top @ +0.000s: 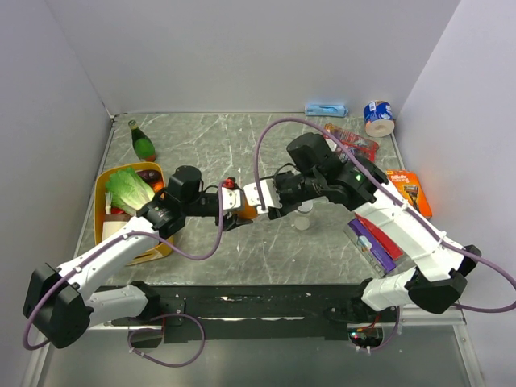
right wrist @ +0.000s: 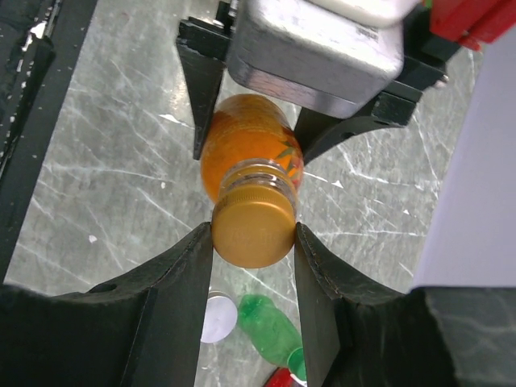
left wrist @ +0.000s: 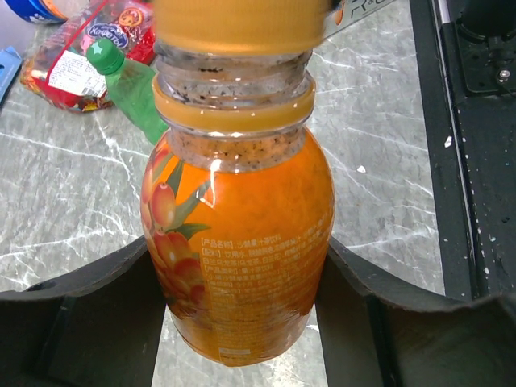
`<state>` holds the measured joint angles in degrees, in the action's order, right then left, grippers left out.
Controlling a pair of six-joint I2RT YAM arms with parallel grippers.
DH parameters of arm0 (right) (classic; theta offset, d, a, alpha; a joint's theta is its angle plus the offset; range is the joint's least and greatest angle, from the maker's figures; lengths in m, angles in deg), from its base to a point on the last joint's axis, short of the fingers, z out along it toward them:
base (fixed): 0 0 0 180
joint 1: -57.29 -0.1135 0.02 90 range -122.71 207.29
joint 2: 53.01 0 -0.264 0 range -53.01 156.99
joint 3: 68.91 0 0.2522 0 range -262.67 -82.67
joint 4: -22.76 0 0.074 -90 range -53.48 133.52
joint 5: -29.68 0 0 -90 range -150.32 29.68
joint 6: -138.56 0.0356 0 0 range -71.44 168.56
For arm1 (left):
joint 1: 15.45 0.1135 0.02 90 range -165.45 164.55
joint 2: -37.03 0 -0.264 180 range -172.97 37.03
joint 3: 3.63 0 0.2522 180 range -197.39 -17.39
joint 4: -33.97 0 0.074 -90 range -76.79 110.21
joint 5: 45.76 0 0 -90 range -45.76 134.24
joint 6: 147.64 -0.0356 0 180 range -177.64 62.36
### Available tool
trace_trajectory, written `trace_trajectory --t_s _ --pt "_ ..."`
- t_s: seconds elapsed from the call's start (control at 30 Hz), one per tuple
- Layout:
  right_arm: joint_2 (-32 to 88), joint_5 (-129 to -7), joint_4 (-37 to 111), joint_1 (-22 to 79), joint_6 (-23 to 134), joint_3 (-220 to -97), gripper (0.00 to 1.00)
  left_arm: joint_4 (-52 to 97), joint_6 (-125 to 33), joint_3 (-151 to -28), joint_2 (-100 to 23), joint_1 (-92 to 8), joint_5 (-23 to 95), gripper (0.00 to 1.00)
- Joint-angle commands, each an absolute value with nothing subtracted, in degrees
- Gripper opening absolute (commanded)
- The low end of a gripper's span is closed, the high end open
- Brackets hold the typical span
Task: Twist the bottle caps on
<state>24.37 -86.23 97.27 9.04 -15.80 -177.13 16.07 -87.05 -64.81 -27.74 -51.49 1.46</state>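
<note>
1. Sitting on the neck of the orange bottle, the orange cap leaves thread showing beneath it, so I judge it started but not yet screwed home.
2. The right gripper pinches that cap between part-open fingers. The left gripper is closed tight around the bottle's body and holds it above the table, between the two arms.
3. The green bottle lies on the table beyond, and its green cap appears to be fitted.
4. The clear bottle stands nearby; whether it is capped I cannot tell.
5. Left to do, by my reading: tighten the orange cap, then check the clear bottle.
</note>
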Motion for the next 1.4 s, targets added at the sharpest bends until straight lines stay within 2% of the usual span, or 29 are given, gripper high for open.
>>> trace_trajectory --t_s 0.0,0.4,0.63,0.9,1.1,1.17,1.27,1.33,1.37 --pt "25.8 -85.1 95.7 9.7 -15.7 -177.5 0.3 21.1 -88.9 -66.3 -25.9 -51.9 -1.3 0.01" --pt "27.9 -86.1 99.0 10.1 -15.9 -179.2 0.31 25.0 -87.7 -64.8 -24.6 -51.9 0.5 0.01" --pt "33.5 -82.4 97.7 10.2 -1.6 -181.8 0.3 27.9 -84.6 -65.6 -24.8 -51.9 3.5 0.01" --pt "44.7 -82.2 104.8 12.6 21.1 -196.0 0.26 31.6 -81.7 -65.6 -25.5 -52.5 14.3 0.01" --pt "44.7 -86.0 102.4 12.6 32.3 -191.7 0.24 35.8 -77.0 -65.5 -26.8 -53.0 23.8 0.01" --pt "45.4 -86.1 102.1 12.7 34.1 -192.4 0.18 35.4 -76.9 -65.6 -27.1 -53.1 24.9 0.01" --pt "46.5 -85.7 101.6 13.1 36.6 -194.7 0.16 34.4 -77.5 -65.0 -27.0 -53.1 26.0 0.01" --pt "47.3 -83.7 101.3 13.4 38.9 -196.8 0.22 33.4 -77.9 -64.4 -26.7 -53.2 26.3 0.01" --pt "47.4 -83.4 101.3 14.0 39.3 -197.5 0.28 33.0 -77.9 -64.1 -26.6 -53.2 26.2 0.01"
